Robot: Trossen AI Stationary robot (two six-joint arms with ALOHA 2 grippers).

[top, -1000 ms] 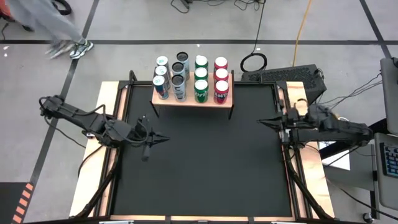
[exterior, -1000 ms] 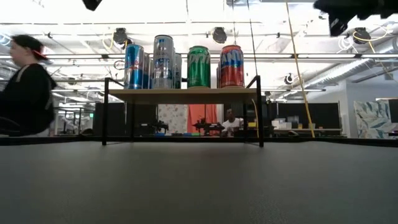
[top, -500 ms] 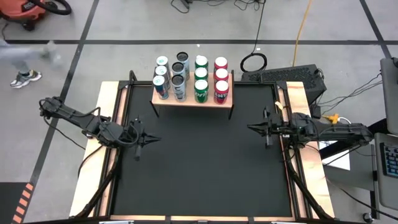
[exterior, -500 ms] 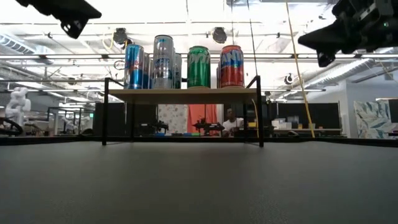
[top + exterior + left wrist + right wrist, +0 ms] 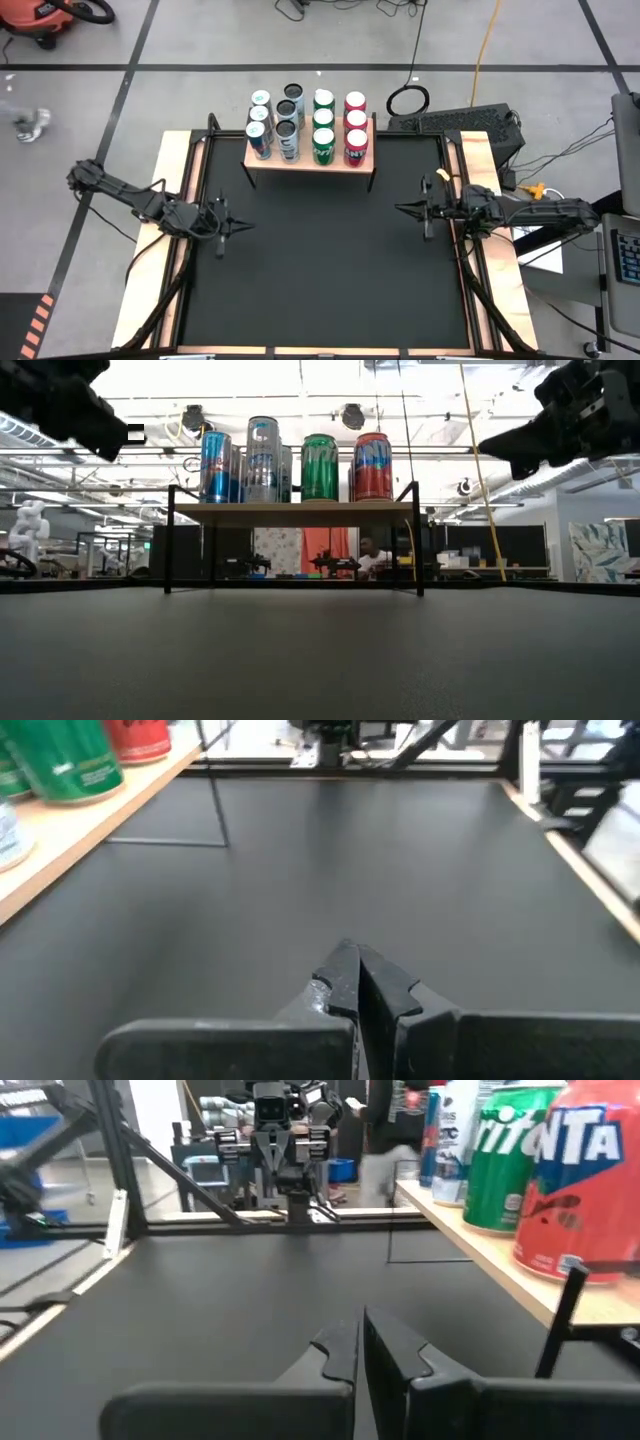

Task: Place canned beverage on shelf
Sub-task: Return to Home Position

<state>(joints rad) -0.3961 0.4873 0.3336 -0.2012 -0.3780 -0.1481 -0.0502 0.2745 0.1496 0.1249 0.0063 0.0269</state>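
High view, cans: we count twelve cans (image 5: 322, 116) standing upright on the shelf (image 5: 305, 163), in four columns of three: three red, three green, three silver with dark tops, and three blue-and-silver.
High view, shelf: it stands at the far edge of the black tabletop (image 5: 320, 280).
High view, grippers: the left gripper (image 5: 238, 226) and the right gripper (image 5: 403, 208) sit over opposite sides of the tabletop, well apart from the shelf.
Low view, cans: we see four in the front row: blue, silver, green and red.
Low view, grippers: both hang above the tabletop and touch nothing.
Left wrist view, jaws: pressed together, holding nothing; we see two green cans and a red one.
Right wrist view, jaws: together, empty; we see red and green cans near.
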